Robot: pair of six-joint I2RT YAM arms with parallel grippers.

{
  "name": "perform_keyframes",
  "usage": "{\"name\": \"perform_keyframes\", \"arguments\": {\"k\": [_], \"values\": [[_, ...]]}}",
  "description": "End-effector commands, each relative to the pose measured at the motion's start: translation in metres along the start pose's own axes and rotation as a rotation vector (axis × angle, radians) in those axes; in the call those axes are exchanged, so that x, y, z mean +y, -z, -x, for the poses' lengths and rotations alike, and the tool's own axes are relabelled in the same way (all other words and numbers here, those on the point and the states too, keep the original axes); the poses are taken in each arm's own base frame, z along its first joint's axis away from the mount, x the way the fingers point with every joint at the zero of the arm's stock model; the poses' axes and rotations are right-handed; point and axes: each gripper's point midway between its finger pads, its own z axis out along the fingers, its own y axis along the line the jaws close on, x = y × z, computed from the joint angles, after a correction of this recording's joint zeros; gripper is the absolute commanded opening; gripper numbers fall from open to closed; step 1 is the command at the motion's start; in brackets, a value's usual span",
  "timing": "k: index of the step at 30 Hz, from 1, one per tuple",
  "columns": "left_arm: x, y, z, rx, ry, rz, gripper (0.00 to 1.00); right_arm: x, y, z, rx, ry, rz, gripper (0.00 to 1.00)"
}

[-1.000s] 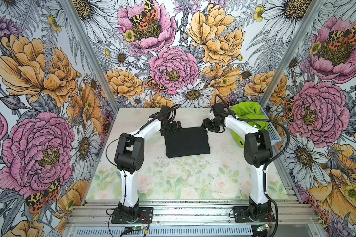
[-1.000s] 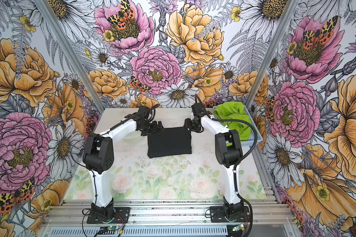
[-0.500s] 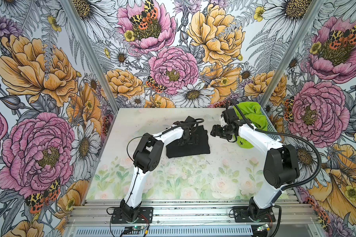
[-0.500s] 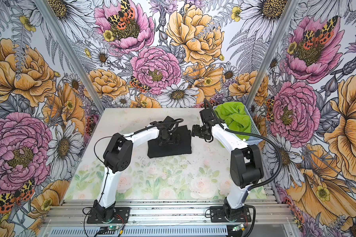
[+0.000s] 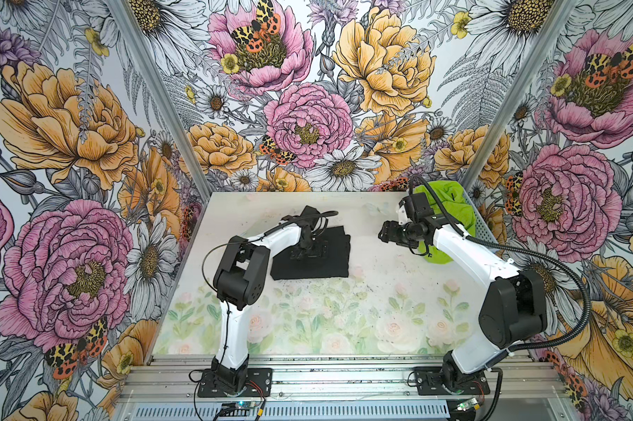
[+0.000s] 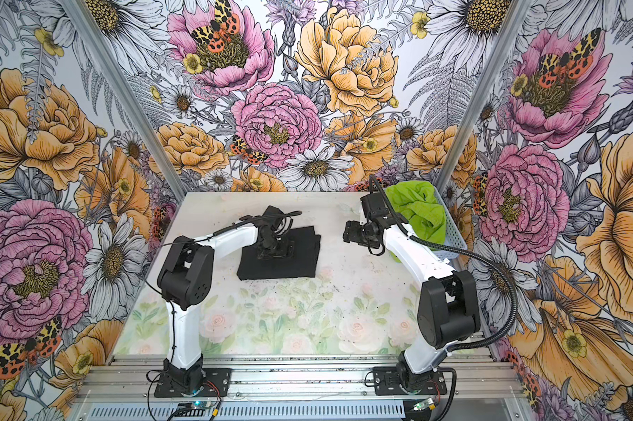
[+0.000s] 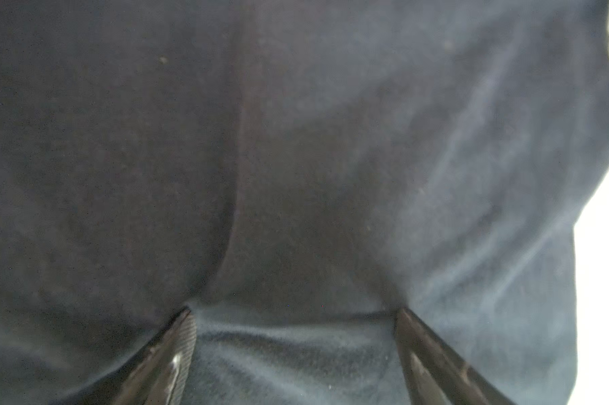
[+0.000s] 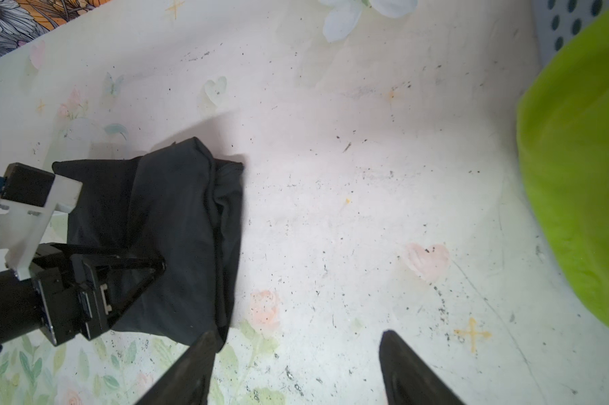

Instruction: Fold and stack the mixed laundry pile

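The black T-shirt (image 5: 329, 268) (image 6: 302, 262) lies folded into a small rectangle at the table's middle back. My left gripper (image 5: 309, 252) (image 6: 273, 251) stands on top of it, jaws open, both tips pressed into the black cloth (image 7: 296, 140); the left gripper (image 7: 294, 312) has a low fold between its tips. The lime-green shorts (image 5: 449, 204) (image 6: 420, 211) are heaped in the basket at the back right, and one part spills over the basket's wall towards the table. My right gripper (image 5: 384, 231) (image 6: 347, 231) (image 8: 297, 336) hangs open and empty over bare table between T-shirt (image 8: 183, 210) and shorts (image 8: 576, 175).
The light-blue perforated basket (image 5: 484, 226) (image 6: 453, 233) (image 8: 558, 21) stands against the right wall. The floral-print table (image 5: 344, 320) stretches in front of the T-shirt to the rail where both arm bases are bolted. Walls close in the left, back and right.
My left gripper moved from the T-shirt's far left edge onto its middle. My right gripper drew back from the T-shirt's far right corner towards the basket, jaws opening wider.
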Motion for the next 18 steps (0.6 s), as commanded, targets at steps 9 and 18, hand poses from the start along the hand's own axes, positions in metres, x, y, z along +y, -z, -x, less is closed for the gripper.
{"name": "perform_keyframes", "arguments": {"k": [9,18], "values": [[0.189,0.032,-0.042,0.175,0.077,0.225,0.91,0.016,0.034,0.007,-0.055,0.006,0.065,0.76],[0.265,0.052,-0.079,0.290,0.114,0.359,0.93,0.024,0.034,0.004,-0.006,0.026,0.091,0.76]]}}
